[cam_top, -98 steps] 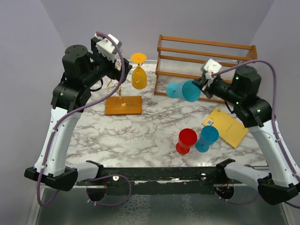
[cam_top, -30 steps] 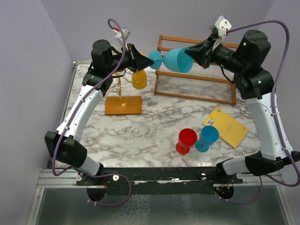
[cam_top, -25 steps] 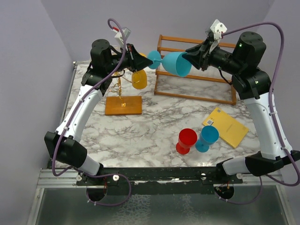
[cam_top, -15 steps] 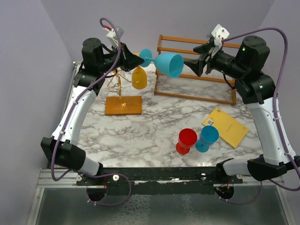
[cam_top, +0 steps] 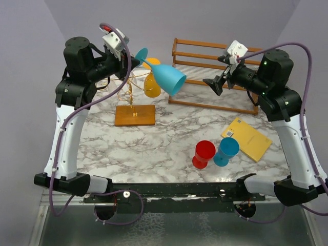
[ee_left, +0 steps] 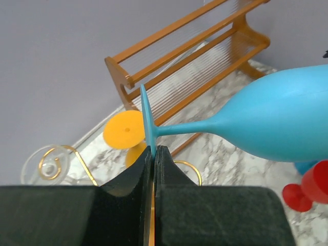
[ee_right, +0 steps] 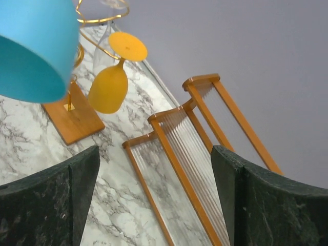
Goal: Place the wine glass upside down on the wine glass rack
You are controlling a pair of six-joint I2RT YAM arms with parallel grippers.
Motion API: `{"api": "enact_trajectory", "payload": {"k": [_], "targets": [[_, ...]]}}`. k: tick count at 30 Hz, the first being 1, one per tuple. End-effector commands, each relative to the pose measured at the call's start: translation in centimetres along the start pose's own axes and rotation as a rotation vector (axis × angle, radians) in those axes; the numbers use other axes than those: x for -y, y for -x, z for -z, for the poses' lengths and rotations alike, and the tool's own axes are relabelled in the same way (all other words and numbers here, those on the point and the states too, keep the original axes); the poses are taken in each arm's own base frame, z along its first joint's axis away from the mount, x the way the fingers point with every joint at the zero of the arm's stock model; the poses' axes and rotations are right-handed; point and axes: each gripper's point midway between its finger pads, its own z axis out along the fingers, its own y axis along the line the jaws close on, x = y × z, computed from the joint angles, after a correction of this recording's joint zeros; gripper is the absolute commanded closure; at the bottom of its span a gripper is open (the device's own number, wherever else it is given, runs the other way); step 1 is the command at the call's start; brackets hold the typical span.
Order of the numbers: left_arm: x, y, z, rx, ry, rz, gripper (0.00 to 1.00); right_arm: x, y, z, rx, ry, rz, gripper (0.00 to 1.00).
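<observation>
The left gripper (ee_left: 154, 154) pinches the thin rim of the blue wine glass (ee_left: 277, 123) foot between fingers that are all but closed. The stem and bowl reach out past the fingertips and to their right. In the top view the bowl's mouth tips downward.

Below and just beyond those fingertips stands the wine glass rack (cam_top: 135, 115). An orange wine glass (cam_top: 151, 87) hangs upside down from one of its curled arms.

The right gripper (ee_right: 154, 154) has its fingers spread wide with nothing between them. The blue bowl sits beyond one fingertip, apart from it. The wooden slatted rack (ee_right: 189, 154) shows in the gap between the fingers.
</observation>
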Motion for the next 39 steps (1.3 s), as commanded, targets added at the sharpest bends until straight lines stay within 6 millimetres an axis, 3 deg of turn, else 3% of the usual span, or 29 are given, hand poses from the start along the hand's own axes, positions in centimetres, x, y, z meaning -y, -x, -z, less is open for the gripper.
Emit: {"api": "enact_trajectory", "payload": {"k": [1, 9, 12, 28, 34, 39], "targets": [[0.0, -1.2, 3.0, -0.120, 0.028, -0.244, 1.00, -0.3, -4.1, -1.2, -0.088, 0.002, 0.011, 0.10], [2.2, -2.1, 6.5, -0.218, -0.046, -0.428, 1.00, -2.7, -10.8, -3.7, -0.150, 0.047, -0.075, 0.06], [2.8, -2.6, 7.8, -0.257, -0.063, -0.476, 1.00, -3.5, -12.3, -4.0, -0.158, 0.050, -0.100, 0.05], [2.1, -5.4, 15.4, -0.538, 0.006, -0.820, 1.00, -4.4, -14.0, -3.9, -0.164, 0.050, -0.108, 0.05], [-0.9, -5.6, 17.2, -0.674, 0.132, -0.882, 1.00, -4.5, -14.3, -3.8, -0.168, 0.050, -0.107, 0.05], [-3.2, -6.4, 17.1, -0.758, 0.196, -0.911, 1.00, -4.7, -14.3, -3.8, -0.168, 0.056, -0.111, 0.05]]}}
